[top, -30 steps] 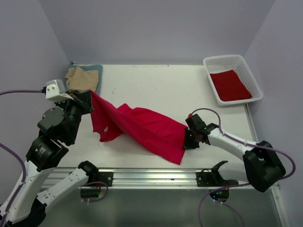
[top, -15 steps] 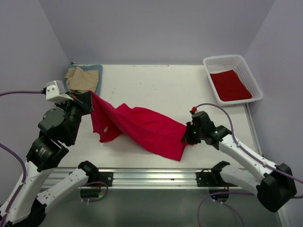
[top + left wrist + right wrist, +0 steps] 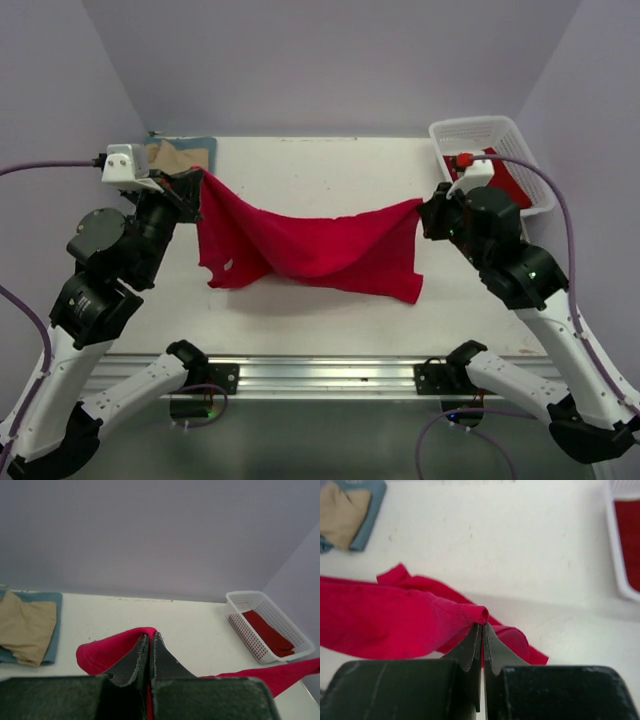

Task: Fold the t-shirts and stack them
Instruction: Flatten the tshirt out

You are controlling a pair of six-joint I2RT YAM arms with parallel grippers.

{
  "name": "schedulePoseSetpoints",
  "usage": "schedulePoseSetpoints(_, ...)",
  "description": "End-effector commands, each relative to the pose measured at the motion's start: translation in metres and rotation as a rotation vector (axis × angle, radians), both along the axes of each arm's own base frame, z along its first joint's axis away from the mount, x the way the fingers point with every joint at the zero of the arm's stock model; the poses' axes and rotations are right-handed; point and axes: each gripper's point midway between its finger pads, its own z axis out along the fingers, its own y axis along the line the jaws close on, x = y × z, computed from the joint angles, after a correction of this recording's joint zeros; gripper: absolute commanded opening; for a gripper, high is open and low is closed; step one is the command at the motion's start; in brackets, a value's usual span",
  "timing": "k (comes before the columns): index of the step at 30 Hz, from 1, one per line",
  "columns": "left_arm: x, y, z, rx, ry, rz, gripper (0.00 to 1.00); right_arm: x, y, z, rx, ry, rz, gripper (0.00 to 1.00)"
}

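A bright red t-shirt (image 3: 310,245) hangs stretched between my two grippers above the white table (image 3: 330,175), sagging in the middle with its lower edge near the tabletop. My left gripper (image 3: 200,178) is shut on its left corner; in the left wrist view the red cloth (image 3: 107,650) is pinched between the jaws of that gripper (image 3: 150,636). My right gripper (image 3: 422,208) is shut on the right corner, with a red fold (image 3: 410,622) curling over the tips of the gripper (image 3: 482,626). A tan t-shirt (image 3: 170,160) lies on a blue-grey one (image 3: 200,150) at the back left.
A white lattice basket (image 3: 492,130) stands at the back right with another red cloth (image 3: 505,175) inside. The same basket (image 3: 235,615) shows in the left wrist view. Grey walls close in on both sides. A metal rail (image 3: 320,375) runs along the near edge.
My right gripper has closed on the shirt's corner and risen up and back toward the basket, lifting the cloth off the table. The left gripper rose slightly, and the shirt now hangs spread between both.
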Motion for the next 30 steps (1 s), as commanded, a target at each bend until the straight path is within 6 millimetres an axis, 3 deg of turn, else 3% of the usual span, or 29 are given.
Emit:
schedulePoseSetpoints(1, -0.011, -0.012, 0.068, 0.033, -0.194, -0.110, 0.00, 0.009, -0.030, 0.082, -0.062, -0.231, -0.097, 0.00)
schedulePoseSetpoints(6, -0.023, -0.020, 0.115, 0.081, -0.317, -0.183, 0.00, -0.001, -0.038, 0.167, -0.039, -0.444, -0.079, 0.00)
schedulePoseSetpoints(7, -0.032, -0.015, 0.137, 0.075, -0.366, -0.183, 0.00, -0.001, -0.039, 0.175, -0.048, -0.462, -0.080, 0.00)
schedulePoseSetpoints(9, -0.033, -0.021, 0.153, 0.114, -0.403, -0.214, 0.00, -0.007, -0.046, 0.201, -0.059, -0.527, -0.086, 0.00)
schedulePoseSetpoints(10, -0.042, -0.016, 0.172, 0.111, -0.441, -0.211, 0.00, -0.008, -0.049, 0.209, -0.063, -0.550, -0.093, 0.00)
schedulePoseSetpoints(14, -0.044, -0.026, 0.198, 0.171, -0.496, -0.267, 0.00, -0.024, -0.061, 0.253, -0.089, -0.692, -0.094, 0.00)
schedulePoseSetpoints(15, -0.033, -0.034, 0.195, 0.194, -0.473, -0.280, 0.00, -0.029, -0.064, 0.264, -0.083, -0.721, -0.092, 0.00)
schedulePoseSetpoints(16, -0.040, -0.032, 0.209, 0.190, -0.511, -0.287, 0.00, -0.030, -0.064, 0.268, -0.098, -0.730, -0.089, 0.00)
schedulePoseSetpoints(18, -0.034, -0.034, 0.216, 0.214, -0.532, -0.276, 0.00, -0.035, -0.070, 0.280, -0.096, -0.767, -0.103, 0.00)
schedulePoseSetpoints(19, -0.038, -0.031, 0.228, 0.209, -0.571, -0.264, 0.00, -0.034, -0.071, 0.283, -0.102, -0.778, -0.112, 0.00)
schedulePoseSetpoints(20, -0.035, -0.029, 0.233, 0.232, -0.587, -0.244, 0.00, -0.033, -0.072, 0.288, -0.112, -0.801, -0.122, 0.00)
schedulePoseSetpoints(21, -0.020, -0.036, 0.233, 0.250, -0.573, -0.235, 0.00, -0.030, -0.072, 0.288, -0.122, -0.804, -0.130, 0.00)
schedulePoseSetpoints(23, -0.021, -0.034, 0.248, 0.260, -0.591, -0.224, 0.00, -0.022, -0.076, 0.290, -0.153, -0.805, -0.168, 0.00)
schedulePoseSetpoints(24, -0.004, -0.042, 0.243, 0.280, -0.568, -0.215, 0.00, -0.011, -0.072, 0.285, -0.177, -0.783, -0.175, 0.00)
schedulePoseSetpoints(26, 0.012, -0.038, 0.247, 0.322, -0.566, -0.149, 0.00, 0.000, -0.071, 0.282, -0.203, -0.769, -0.198, 0.00)
schedulePoseSetpoints(27, 0.033, -0.045, 0.240, 0.351, -0.530, -0.125, 0.00, 0.005, -0.069, 0.279, -0.219, -0.760, -0.203, 0.00)
schedulePoseSetpoints(28, 0.029, -0.051, 0.247, 0.401, -0.557, -0.107, 0.00, 0.015, -0.064, 0.275, -0.237, -0.748, -0.204, 0.00)
schedulePoseSetpoints(29, 0.039, -0.042, 0.244, 0.428, -0.514, 0.006, 0.00, 0.020, -0.065, 0.274, -0.255, -0.746, -0.221, 0.00)
schedulePoseSetpoints(30, 0.047, -0.057, 0.245, 0.448, -0.524, 0.035, 0.00, 0.024, -0.064, 0.275, -0.264, -0.747, -0.228, 0.00)
